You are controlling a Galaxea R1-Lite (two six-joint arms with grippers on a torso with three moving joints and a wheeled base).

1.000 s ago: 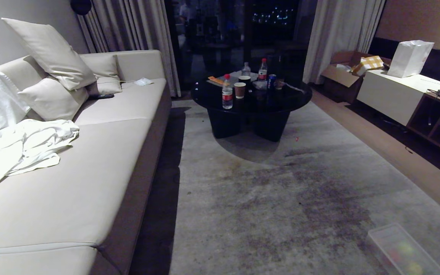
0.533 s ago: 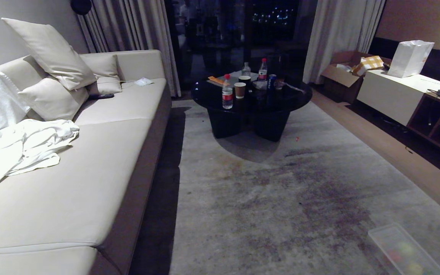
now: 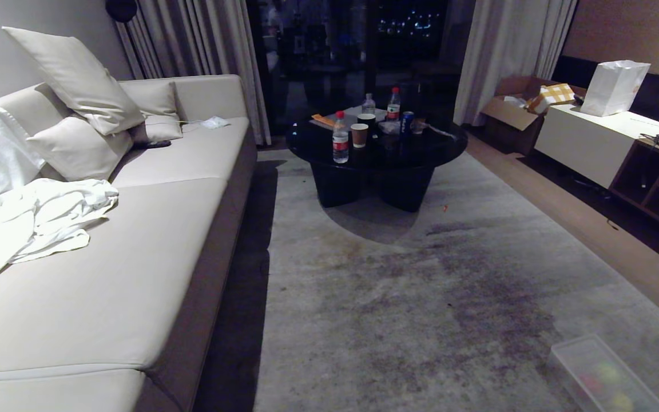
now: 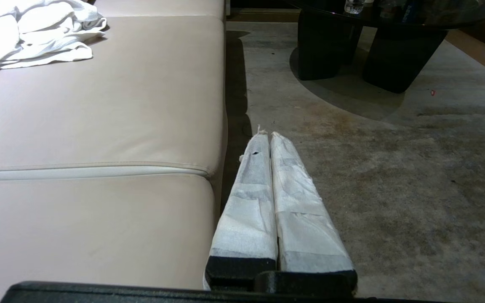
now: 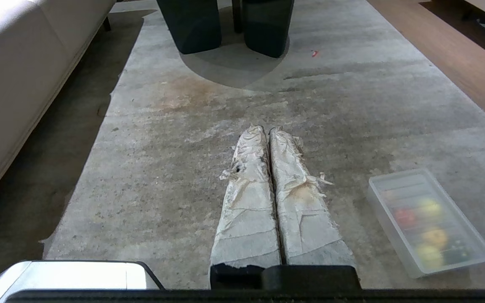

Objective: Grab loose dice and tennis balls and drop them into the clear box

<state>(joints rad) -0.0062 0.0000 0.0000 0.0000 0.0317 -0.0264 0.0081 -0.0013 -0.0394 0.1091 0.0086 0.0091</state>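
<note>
1. Sofa (image 3: pixel 135 229): your largest item, cream leather, along the left side of the room. It carries pale cushions (image 3: pixel 75 80) at the far end and a crumpled white cloth (image 3: pixel 32 220) on the seat.
2. Rug (image 3: pixel 421 286): grey and stained dark in patches, covering the floor between the sofa and the wooden strip on the right.
3. Coffee table (image 3: pixel 375 154): round, black and glossy, at the far end of the rug. On top you have 3 bottles, a paper cup (image 3: pixel 358 135) and a can (image 3: pixel 407 122).
4. Sideboard (image 3: pixel 592 143): white, on the right wall, with a white paper bag (image 3: pixel 614 87) on it and an open cardboard box (image 3: pixel 515 106) beside its far end.
5. Clear box (image 5: pixel 430 221): on the rug at the robot's near right, well apart from the table. Blurred shapes show inside it: 1 red, several yellow-green, 1 dark; you cannot tell dice from tennis balls through the plastic. No loose ones show on the rug.
6. Left gripper (image 4: pixel 266 135): wrapped in white tape, fingers pressed together with nothing between them, hanging over the rug edge just beside the sofa front.
7. Right gripper (image 5: pixel 266 129): frayed, soiled tape wrapping, fingers pressed together and empty, over the open rug, with the clear box to its right.
</note>
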